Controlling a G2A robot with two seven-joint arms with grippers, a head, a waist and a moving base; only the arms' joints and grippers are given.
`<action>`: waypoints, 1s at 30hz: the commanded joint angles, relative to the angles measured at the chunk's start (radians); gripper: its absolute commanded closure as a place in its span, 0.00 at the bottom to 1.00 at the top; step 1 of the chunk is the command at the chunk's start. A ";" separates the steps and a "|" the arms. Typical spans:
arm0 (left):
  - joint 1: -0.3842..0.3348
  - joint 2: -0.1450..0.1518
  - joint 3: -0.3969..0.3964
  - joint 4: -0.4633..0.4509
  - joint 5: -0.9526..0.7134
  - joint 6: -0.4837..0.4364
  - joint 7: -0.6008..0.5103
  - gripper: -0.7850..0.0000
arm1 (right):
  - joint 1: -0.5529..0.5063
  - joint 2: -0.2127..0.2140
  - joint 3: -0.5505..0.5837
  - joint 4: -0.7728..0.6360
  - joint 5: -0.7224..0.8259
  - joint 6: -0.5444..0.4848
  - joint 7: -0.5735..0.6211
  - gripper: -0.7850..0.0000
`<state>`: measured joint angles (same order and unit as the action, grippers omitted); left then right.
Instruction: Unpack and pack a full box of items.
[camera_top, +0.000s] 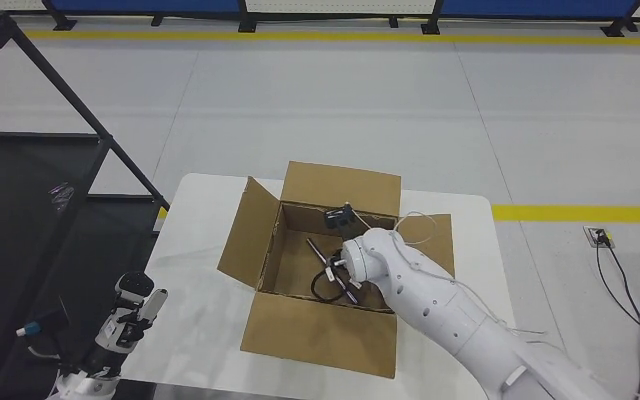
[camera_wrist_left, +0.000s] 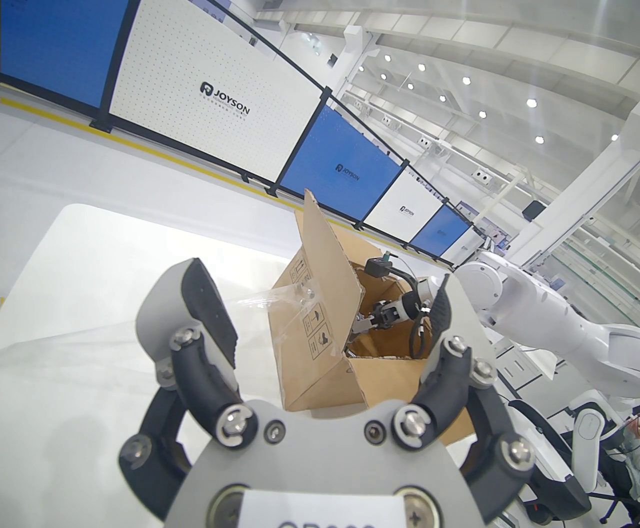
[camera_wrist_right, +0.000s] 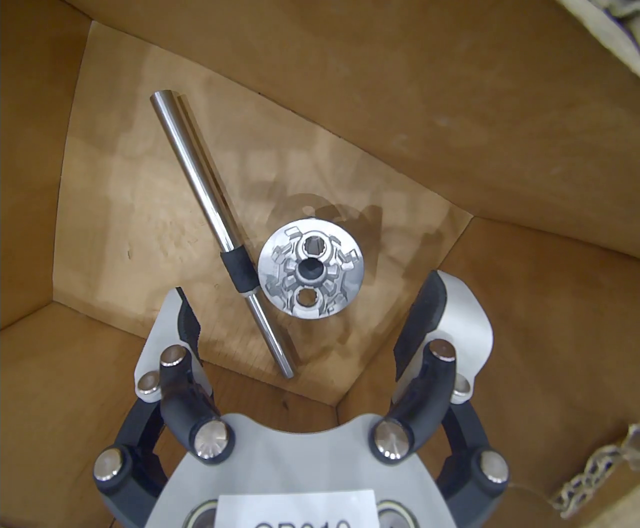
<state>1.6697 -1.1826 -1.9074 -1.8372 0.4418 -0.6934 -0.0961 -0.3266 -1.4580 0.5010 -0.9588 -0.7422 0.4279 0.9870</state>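
One white table (camera_top: 200, 250) holds one brown box (camera_top: 320, 335). The box is open, with its four flaps folded out. It stands well out past the fingers of the left gripper (camera_wrist_left: 322, 280). Those fingers (camera_wrist_left: 210, 305) are spread wide apart, and nothing is between them.

The right arm (camera_top: 440, 310) bends down into the box. The right gripper (camera_wrist_right: 307, 300) hangs inside the box, above its floor. Its fingers (camera_wrist_right: 187, 320) are wide apart too, and they hold nothing.

Two metal things lie on the floor of the box. The long shiny rod (camera_wrist_right: 200, 185) lies slanted. One end of it lies in the gap between the right fingers, near the middle. The rest runs far out past the fingertips.

The round disc (camera_wrist_right: 311, 275) has holes in it and lies flat. It sits just past the right fingertips, in the middle of the gap, and does not touch them. It is just beside the rod, but I cannot tell if the two touch.

A small black band (camera_wrist_right: 240, 272) wraps the rod, right next to the disc.
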 joint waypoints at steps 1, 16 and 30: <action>0.000 0.000 0.000 0.000 0.000 0.000 0.000 0.00 | 0.001 -0.012 0.002 0.035 0.013 -0.010 -0.022 0.00; 0.000 0.000 0.000 0.000 0.000 0.000 0.000 0.00 | 0.021 -0.069 0.034 0.186 0.046 -0.053 -0.078 1.00; 0.000 0.000 0.000 0.000 0.000 0.000 0.000 0.00 | -0.050 -0.005 0.132 -0.126 -0.137 0.033 -0.004 1.00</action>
<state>1.6697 -1.1826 -1.9074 -1.8372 0.4418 -0.6934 -0.0961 -0.3629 -1.4744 0.6181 -1.0330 -0.8508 0.4450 0.9714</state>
